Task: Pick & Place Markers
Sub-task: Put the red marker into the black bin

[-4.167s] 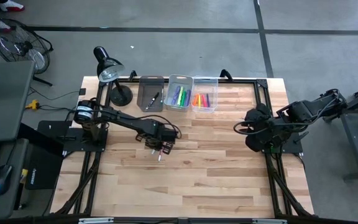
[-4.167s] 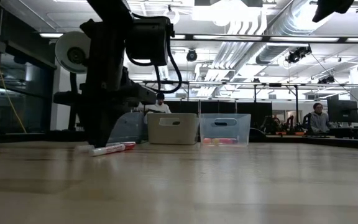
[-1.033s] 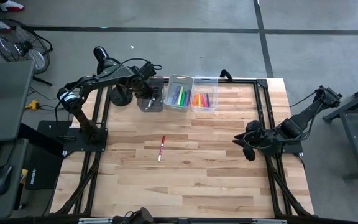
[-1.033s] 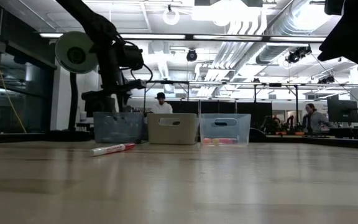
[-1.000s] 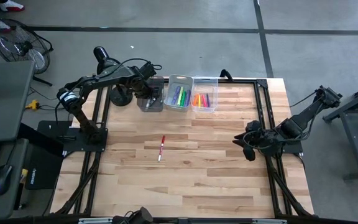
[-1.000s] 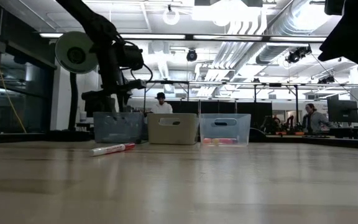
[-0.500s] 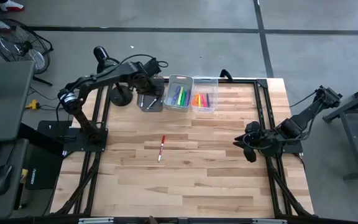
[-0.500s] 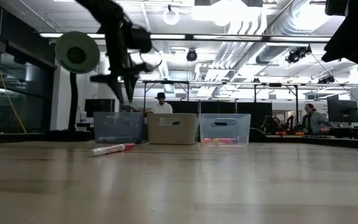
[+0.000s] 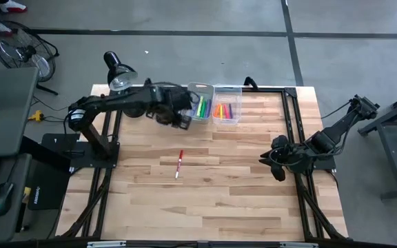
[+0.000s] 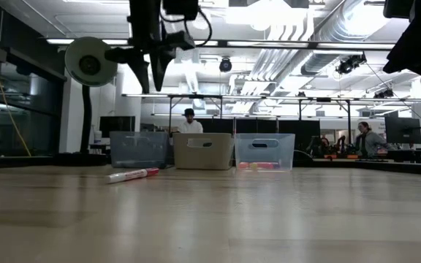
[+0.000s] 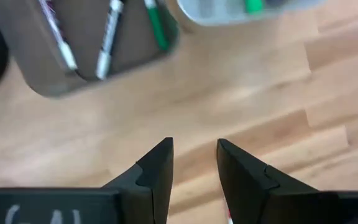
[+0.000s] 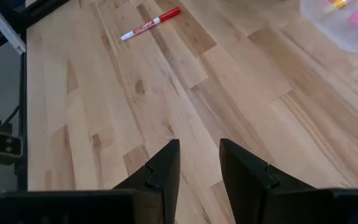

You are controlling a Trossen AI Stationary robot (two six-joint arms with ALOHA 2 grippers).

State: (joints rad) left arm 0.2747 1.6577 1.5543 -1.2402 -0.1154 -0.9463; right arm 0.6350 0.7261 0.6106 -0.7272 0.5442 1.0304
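left jaws [image 11: 194, 163]: spread, empty, above bare worktop [image 9: 240, 200] beside grey bin [image 11: 86, 56], upper centre of high view | right jaws [image 12: 199, 163]: spread, empty, right edge | red marker [image 9: 179, 164]: lying mid-worktop | other markers [image 9: 200, 107]: in bins [image 9: 226, 114] at top

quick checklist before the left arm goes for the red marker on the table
1. Left gripper empty: ok, nothing between its fingers, which stand apart.
2. Red marker free to reach: ok, it lies alone on the bare wood of the table.
3. Left gripper over the marker: not ok, it hangs near the dark bin, well away from the marker.
4. Last marker dropped in: ok, black-and-white markers lie inside the dark bin.
5. Right gripper out of the way: ok, it is empty at the table's right side.
6. Marker's cap end: cannot tell.
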